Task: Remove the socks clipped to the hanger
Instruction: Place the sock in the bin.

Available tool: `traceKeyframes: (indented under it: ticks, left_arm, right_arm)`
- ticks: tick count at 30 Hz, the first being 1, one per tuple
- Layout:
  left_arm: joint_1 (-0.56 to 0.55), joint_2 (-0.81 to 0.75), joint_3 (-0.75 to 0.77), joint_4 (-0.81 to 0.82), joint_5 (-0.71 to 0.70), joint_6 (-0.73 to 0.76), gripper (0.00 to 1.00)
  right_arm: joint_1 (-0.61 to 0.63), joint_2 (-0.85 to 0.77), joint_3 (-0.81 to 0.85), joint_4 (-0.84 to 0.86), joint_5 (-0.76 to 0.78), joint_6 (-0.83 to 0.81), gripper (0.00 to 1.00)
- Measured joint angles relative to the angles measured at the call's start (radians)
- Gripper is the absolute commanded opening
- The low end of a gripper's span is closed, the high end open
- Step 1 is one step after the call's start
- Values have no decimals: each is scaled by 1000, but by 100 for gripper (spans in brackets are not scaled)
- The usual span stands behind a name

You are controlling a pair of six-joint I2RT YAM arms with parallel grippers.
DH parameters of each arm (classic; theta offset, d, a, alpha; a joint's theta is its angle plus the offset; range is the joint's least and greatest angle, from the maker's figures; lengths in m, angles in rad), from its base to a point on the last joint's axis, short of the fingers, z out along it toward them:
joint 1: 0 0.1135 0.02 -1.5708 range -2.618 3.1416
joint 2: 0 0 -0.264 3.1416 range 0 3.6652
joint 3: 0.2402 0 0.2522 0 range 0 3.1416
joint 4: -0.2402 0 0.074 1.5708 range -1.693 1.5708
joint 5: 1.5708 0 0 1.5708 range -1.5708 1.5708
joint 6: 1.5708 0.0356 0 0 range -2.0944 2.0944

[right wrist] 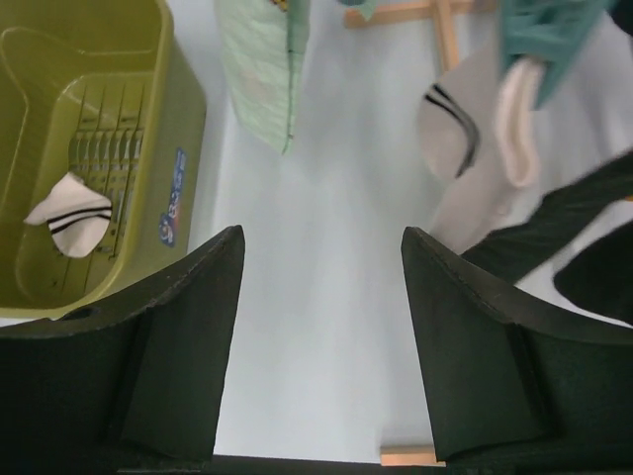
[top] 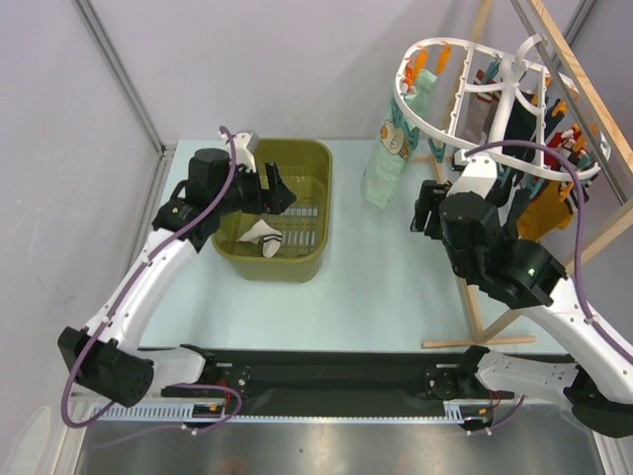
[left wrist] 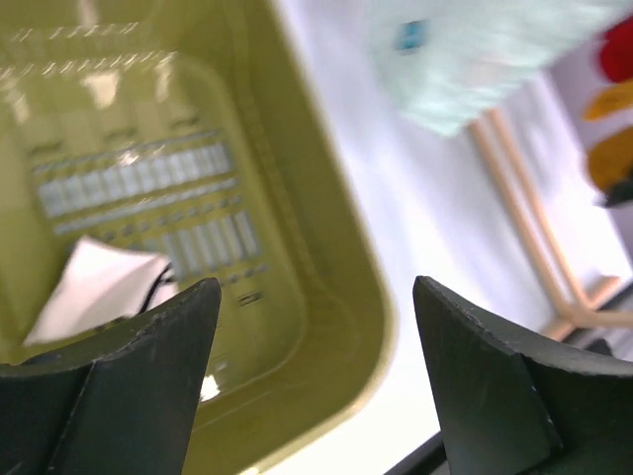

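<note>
**Top view:** one white sock with black stripes [top: 262, 237] lies in the olive tub [top: 297, 265]. Left gripper [top: 280, 190] hangs over the tub's back-left part, nothing in it. The hanger [top: 465, 94] is well right of the tub, hooked on the wooden rack [top: 569, 74]. Mint bear-print sock [top: 393, 148] hangs just right of the tub; mustard sock [top: 542, 213] is farther right, behind the right arm. Right gripper [top: 423, 210] sits between the tub and the hanger's main cluster; can't read its jaws here.

**Left wrist:** jaws wide, empty. Tub floor is below and the dropped sock is at the tub's near-left. Mint sock shows beyond the tub's right rim. Red sock [left wrist: 618, 47] is at the far right, blurred.

**Right wrist:** jaws wide, empty. Tub is at left, sock inside. Mint sock is clipped up just right of the tub. Farther right, a second white striped sock [right wrist: 465, 139] hangs under a teal peg [right wrist: 554, 40], with a black sock [right wrist: 579, 213] beside it.

**Status, my read:** one sock off. Mint, striped, black, mustard and red remain on the hanger, so it's early in the job. Right arm looks best placed for the next pull.
</note>
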Motion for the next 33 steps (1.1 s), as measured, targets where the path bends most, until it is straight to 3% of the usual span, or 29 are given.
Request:
traceKeyframes:
  ticks: [13, 20, 33]
  left_arm:
    - [-161, -84, -9, 94, 103, -2, 85]
    - [-167, -84, -9, 95, 106, -5, 85]
    - [-194, -84, -8, 137, 120, -25, 85]
  right_arm:
    - [-16, -44, -49, 58, 82, -123, 68]
    - [-16, -41, -68, 79, 86, -154, 53]
    - [-18, -48, 47, -13, 66, -66, 62]
